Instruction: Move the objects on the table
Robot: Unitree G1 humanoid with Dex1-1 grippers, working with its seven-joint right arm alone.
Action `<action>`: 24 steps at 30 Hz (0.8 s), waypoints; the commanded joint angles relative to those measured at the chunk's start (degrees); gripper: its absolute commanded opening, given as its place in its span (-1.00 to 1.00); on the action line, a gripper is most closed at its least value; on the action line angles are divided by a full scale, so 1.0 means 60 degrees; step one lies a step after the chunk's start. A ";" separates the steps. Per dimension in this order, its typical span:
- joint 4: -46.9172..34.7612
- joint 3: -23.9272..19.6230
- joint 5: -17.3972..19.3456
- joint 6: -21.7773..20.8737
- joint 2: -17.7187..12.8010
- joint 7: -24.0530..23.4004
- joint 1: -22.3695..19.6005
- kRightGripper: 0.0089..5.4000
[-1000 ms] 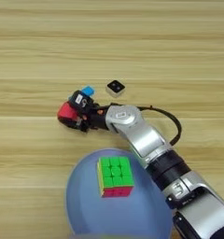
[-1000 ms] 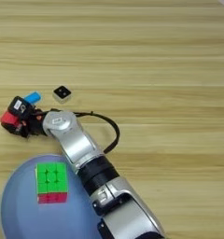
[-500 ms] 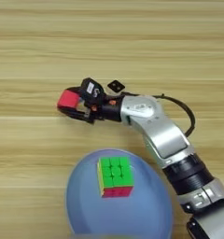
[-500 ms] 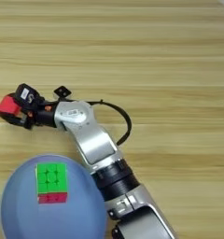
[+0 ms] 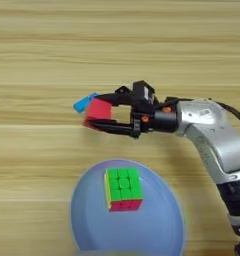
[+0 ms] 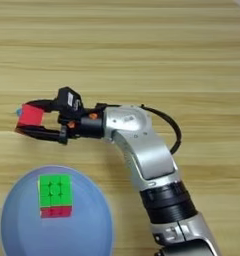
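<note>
My right gripper (image 5: pixel 96 111) reaches left from the silver forearm (image 5: pixel 212 125) and is shut on the plain red cube (image 5: pixel 98 110), one black finger above it and one below. Just left of and behind the cube, an end of the flat blue bar (image 5: pixel 83 104) shows on the table (image 5: pixel 42 45). The green-and-red puzzle cube (image 5: pixel 123 189) lies on the round blue plate (image 5: pixel 157 220) near its back edge, green face up. In the right eye view the red cube (image 6: pixel 31 115) sits between the same fingers. The small white block is hidden behind the gripper.
The blue plate (image 6: pixel 92 220) fills the lower left, directly below the gripper. My arm crosses from the bottom right, with a black cable (image 6: pixel 172 127) looping off its elbow. Bare planks stretch across the far half of the table.
The gripper has carried the red cube to the right, from beside the blue bar toward the middle. The blue bar, plate and puzzle cube have stayed in place.
</note>
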 commanded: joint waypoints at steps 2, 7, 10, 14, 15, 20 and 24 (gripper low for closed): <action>-0.0446 -0.0587 0.0435 -0.0565 -0.0695 0.0378 -0.0125 -0.12; -0.0271 -0.0809 0.0602 -0.0833 -0.1117 0.0938 0.0143 -0.12; -0.0151 -0.1005 0.0734 -0.0934 -0.1367 0.1251 0.0291 -0.12; 0.0021 -0.1269 0.0828 -0.1120 -0.1711 0.1652 0.0487 -0.12; 0.0040 -0.1311 0.0854 -0.1159 -0.1775 0.1753 0.0537 -0.12; -0.0022 -0.1526 0.1106 -0.1312 -0.2118 0.2378 0.0918 -0.12; 0.0004 -0.1703 0.1214 -0.1473 -0.2359 0.2795 0.1212 -0.12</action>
